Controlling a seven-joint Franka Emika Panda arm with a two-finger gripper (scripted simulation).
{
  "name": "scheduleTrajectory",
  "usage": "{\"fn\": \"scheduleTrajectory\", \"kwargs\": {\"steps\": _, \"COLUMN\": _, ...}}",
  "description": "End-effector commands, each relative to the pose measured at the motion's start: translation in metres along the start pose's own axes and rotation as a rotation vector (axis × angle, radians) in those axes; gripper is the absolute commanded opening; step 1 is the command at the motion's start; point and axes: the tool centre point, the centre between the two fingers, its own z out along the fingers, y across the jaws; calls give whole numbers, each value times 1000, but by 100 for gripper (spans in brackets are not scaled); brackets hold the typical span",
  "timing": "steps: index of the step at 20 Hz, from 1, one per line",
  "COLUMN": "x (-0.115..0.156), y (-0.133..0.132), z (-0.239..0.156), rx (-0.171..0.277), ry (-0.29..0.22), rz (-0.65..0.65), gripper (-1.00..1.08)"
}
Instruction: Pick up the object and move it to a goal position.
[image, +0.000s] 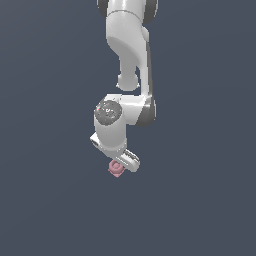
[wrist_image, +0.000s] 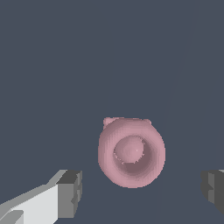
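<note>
The gripper (wrist_image: 142, 190) is seen spread wide in the wrist view, with one dark finger pad (wrist_image: 70, 194) to one side of the pink knob (wrist_image: 131, 152) and the other pad (wrist_image: 213, 191) well apart on the opposite side. Nothing is held. The knob lies between the two pads but is touched by neither, and it sits closer to the first pad than to the second (so the span is not quite centred on it).

The knob is shown from above as a rounded pink ring with a raised centre, a lobed edge just showing behind the ring. In the exterior view the pink knob (image: 115, 169) is found directly under the white hand of the Panda arm (image: 131, 60), partly covered by it; whether it rests on the plain dark ground (image: 200, 200) cannot be told for certain, though it is judged to.

The step in hand is judged to be the approach before the grasp. For the next move, a slight sideways correction over the knob would be called for, then a descent until the pads flank the ring, then closing. No goal marker is seen near the knob.
</note>
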Motion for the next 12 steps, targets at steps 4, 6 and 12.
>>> {"fn": "scheduleTrajectory", "kwargs": {"steps": 4, "x": 6, "y": -1, "z": 4, "rx": 1, "ry": 5, "rz": 43, "gripper": 100}}
{"fn": "scheduleTrajectory", "kwargs": {"steps": 6, "x": 7, "y": -1, "z": 5, "rx": 1, "ry": 6, "rz": 45, "gripper": 100}}
{"fn": "scheduleTrajectory", "kwargs": {"steps": 12, "x": 6, "y": -1, "z": 14, "rx": 0, "ry": 5, "rz": 42, "gripper": 100}}
